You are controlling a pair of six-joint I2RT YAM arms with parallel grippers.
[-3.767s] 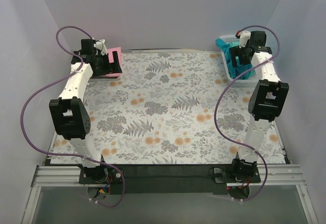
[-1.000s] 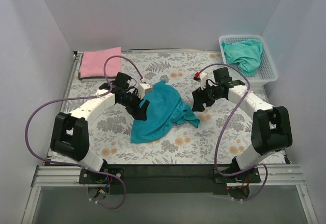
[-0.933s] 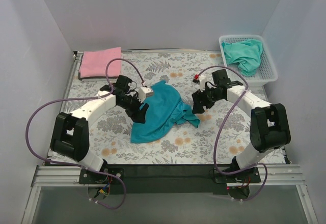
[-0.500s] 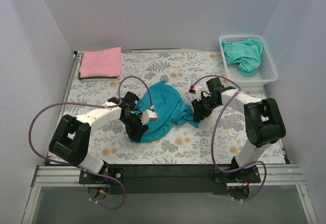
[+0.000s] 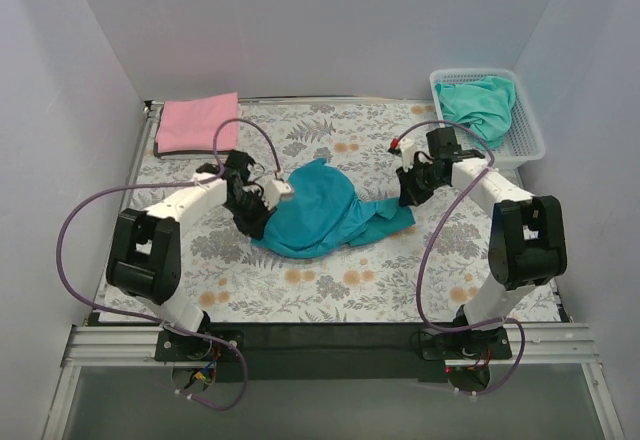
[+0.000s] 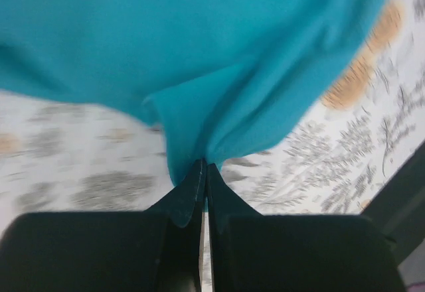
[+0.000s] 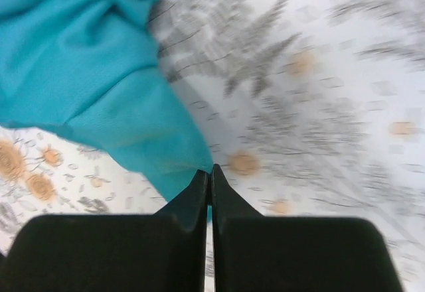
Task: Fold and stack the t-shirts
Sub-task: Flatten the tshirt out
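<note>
Arms (image 5: 185, 198) (image 5: 485, 182) low; jaws on teal t-shirt (image 5: 315, 215)

The teal t-shirt (image 5: 315, 215) covers the counter's (image 5: 330, 295) middle, strung between my left gripper (image 5: 254, 225) and right gripper (image 5: 406, 200). In front of it the near strip lies bare; so does the back centre, between the folded pink t-shirt (image 5: 197, 123) far left and the white basket (image 5: 530, 132) far right. Walls (image 5: 90, 80) close three sides.

Soft matt cloth teal shirt (image 5: 315, 215), smooth black plastic fingers (image 6: 180, 202), white plastic mesh basket (image 5: 532, 132)
</note>
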